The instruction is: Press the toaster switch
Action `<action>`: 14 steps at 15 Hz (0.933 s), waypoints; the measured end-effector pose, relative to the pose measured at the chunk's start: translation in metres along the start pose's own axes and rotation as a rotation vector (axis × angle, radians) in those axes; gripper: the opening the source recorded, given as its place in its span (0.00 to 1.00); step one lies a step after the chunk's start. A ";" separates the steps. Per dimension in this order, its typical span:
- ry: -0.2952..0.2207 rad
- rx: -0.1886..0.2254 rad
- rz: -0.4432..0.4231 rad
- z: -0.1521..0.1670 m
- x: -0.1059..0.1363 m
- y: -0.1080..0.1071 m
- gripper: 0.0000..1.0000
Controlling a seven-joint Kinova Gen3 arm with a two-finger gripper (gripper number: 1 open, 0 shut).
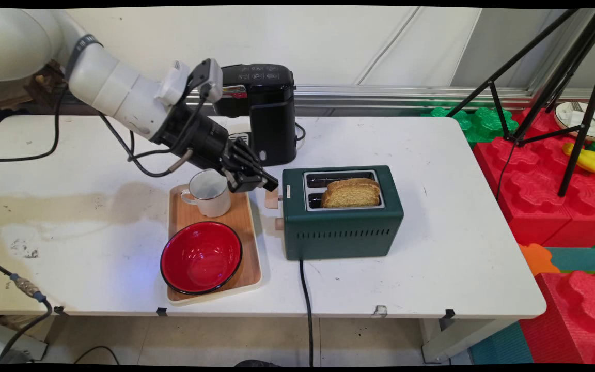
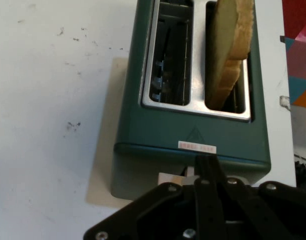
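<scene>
Gripper (image 1: 269, 183) at the green toaster's (image 1: 344, 227) lever end, on a stained white table (image 1: 432, 170).

A pale wall and metal rail run at twelve o'clock; red and green foam blocks (image 1: 540, 175) and a black tripod (image 1: 581, 98) stand at three. At the gripper's seven, a wooden tray (image 1: 248, 227) carries a white mug (image 1: 209, 194) and red bowl (image 1: 201, 257); a black coffee machine (image 1: 269, 111) stands behind. The hand view shows the bread slice (image 2: 232, 45) in one slot, the other slot empty, and the fingers pressed together above the pale lever (image 2: 171, 178).
</scene>
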 end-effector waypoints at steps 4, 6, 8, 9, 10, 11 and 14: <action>-0.009 -0.002 -0.009 0.014 -0.003 -0.004 0.00; -0.014 -0.004 -0.014 0.021 -0.005 -0.006 0.00; -0.019 -0.007 -0.018 0.025 -0.006 -0.007 0.00; -0.023 -0.007 -0.019 0.027 -0.008 -0.007 0.00; -0.025 -0.008 -0.020 0.029 -0.009 -0.008 0.00; -0.030 -0.008 -0.023 0.030 -0.011 -0.008 0.00; -0.039 -0.009 -0.025 0.035 -0.014 -0.009 0.00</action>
